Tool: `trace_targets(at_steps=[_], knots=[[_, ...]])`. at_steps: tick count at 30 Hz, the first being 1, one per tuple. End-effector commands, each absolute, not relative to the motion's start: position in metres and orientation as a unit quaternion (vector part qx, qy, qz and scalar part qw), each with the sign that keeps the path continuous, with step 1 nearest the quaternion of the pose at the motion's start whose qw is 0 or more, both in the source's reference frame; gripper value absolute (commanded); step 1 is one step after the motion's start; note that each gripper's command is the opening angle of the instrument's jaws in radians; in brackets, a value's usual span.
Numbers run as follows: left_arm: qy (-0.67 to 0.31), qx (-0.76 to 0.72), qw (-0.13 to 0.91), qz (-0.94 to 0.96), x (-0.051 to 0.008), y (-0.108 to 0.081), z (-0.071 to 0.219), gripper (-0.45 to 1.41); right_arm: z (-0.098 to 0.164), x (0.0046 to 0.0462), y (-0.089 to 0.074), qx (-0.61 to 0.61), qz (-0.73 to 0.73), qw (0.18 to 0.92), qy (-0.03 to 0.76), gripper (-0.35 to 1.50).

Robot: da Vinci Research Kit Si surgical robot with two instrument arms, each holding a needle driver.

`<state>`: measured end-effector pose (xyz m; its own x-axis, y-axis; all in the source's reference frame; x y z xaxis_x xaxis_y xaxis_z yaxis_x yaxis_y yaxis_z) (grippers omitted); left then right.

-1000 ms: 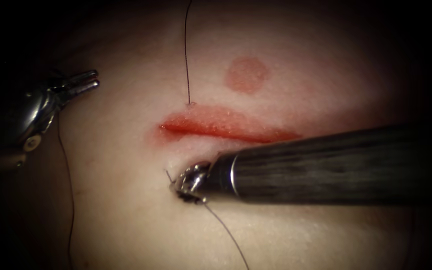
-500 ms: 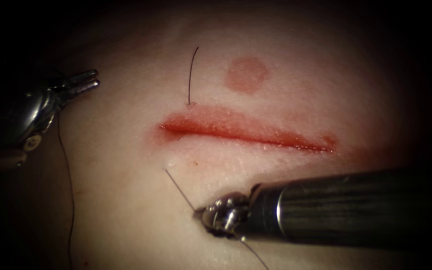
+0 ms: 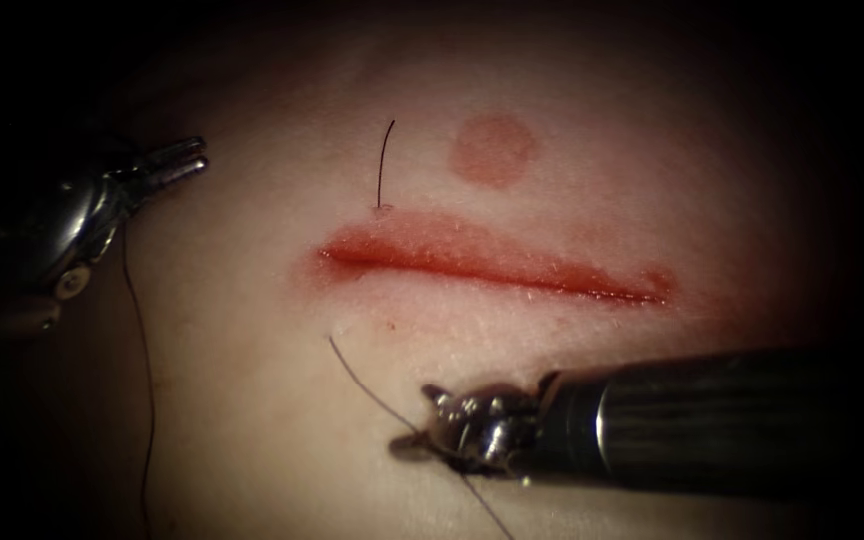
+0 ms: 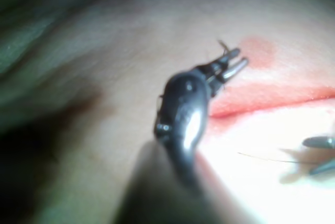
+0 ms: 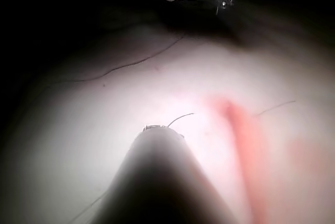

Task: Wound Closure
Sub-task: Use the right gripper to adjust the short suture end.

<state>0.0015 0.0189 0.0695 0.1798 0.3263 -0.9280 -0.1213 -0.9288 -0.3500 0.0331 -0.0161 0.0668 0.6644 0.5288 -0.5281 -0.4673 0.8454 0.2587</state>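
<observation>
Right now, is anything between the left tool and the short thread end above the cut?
Nothing visible: bare tissue lies between the left tool and the thread end. The right tool, jaws open, sits below the cut.

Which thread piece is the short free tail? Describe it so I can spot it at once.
Find the red cut across the tissue. Just above its left end, a short dark thread tail rises from the skin, left of the round pink mark. Unlike the other strands, its top end is free.

Two end effectors are being counted, the left end effector [image 3: 184,165] and the right end effector [image 3: 422,420], flanking one cut [image 3: 492,265]; one round red mark [image 3: 493,149] and one short thread end [image 3: 383,165] are being seen above it.
</observation>
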Motion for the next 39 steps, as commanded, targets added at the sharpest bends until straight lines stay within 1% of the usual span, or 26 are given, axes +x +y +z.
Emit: trace_targets(at_steps=[1, 3, 4, 5, 6, 10, 14, 20, 22, 26, 28, 29, 30, 32, 39], knots=[[-0.070, -0.748, 0.175, 0.636, 0.0010, 0.019, 0.070, -0.35, 0.067, 0.0325, -0.015, 0.056, 0.280, 0.903, 0.320, 1.48], [-0.070, -0.748, 0.174, 0.636, 0.0012, 0.019, 0.070, -0.35, 0.066, 0.0316, -0.014, 0.029, 0.292, 0.883, 0.365, 1.48], [-0.071, -0.749, 0.174, 0.636, 0.0013, 0.019, 0.070, -0.35, 0.065, 0.0307, -0.013, 0.010, 0.296, 0.867, 0.400, 1.45], [-0.071, -0.749, 0.174, 0.636, 0.0013, 0.019, 0.070, -0.35, 0.065, 0.0301, -0.012, 0.005, 0.299, 0.859, 0.416, 1.33], [-0.071, -0.749, 0.174, 0.636, 0.0013, 0.019, 0.070, -0.35, 0.064, 0.0294, -0.011, 0.004, 0.304, 0.852, 0.426, 1.26], [-0.070, -0.748, 0.175, 0.636, 0.0011, 0.019, 0.070, -0.35, 0.064, 0.0289, -0.009, 0.005, 0.314, 0.847, 0.428, 1.23], [-0.069, -0.748, 0.174, 0.637, 0.0010, 0.019, 0.070, -0.35, 0.065, 0.0286, -0.005, 0.005, 0.327, 0.841, 0.431, 1.15], [-0.069, -0.748, 0.174, 0.637, 0.0011, 0.018, 0.070, -0.35, 0.067, 0.0290, -0.002, 0.004, 0.336, 0.840, 0.427, 1.15], [-0.069, -0.748, 0.174, 0.637, 0.0011, 0.018, 0.070, -0.35, 0.068, 0.0295, -0.001, 0.006, 0.338, 0.841, 0.421, 1.15], [-0.069, -0.748, 0.173, 0.637, 0.0012, 0.018, 0.070, -0.35, 0.070, 0.0313, 0.000, 0.071, 0.362, 0.827, 0.424, 1.10], [-0.069, -0.748, 0.173, 0.637, 0.0012, 0.018, 0.070, -0.35, 0.070, 0.0317, 0.000, 0.085, 0.366, 0.824, 0.423, 1.10], [-0.069, -0.748, 0.173, 0.637, 0.0013, 0.018, 0.070, -0.35, 0.071, 0.0326, 0.000, 0.106, 0.370, 0.821, 0.422, 1.06], [-0.069, -0.748, 0.173, 0.637, 0.0013, 0.018, 0.070, -0.35, 0.071, 0.0326, 0.000, 0.106, 0.370, 0.821, 0.422, 1.06], [-0.069, -0.749, 0.173, 0.637, 0.0013, 0.018, 0.070, -0.35, 0.072, 0.0337, 0.001, 0.122, 0.370, 0.820, 0.418, 0.98], [-0.071, -0.750, 0.170, 0.635, 0.0018, 0.018, 0.070, -0.35, 0.075, 0.0349, 0.001, 0.152, 0.368, 0.824, 0.402, 0.98]])
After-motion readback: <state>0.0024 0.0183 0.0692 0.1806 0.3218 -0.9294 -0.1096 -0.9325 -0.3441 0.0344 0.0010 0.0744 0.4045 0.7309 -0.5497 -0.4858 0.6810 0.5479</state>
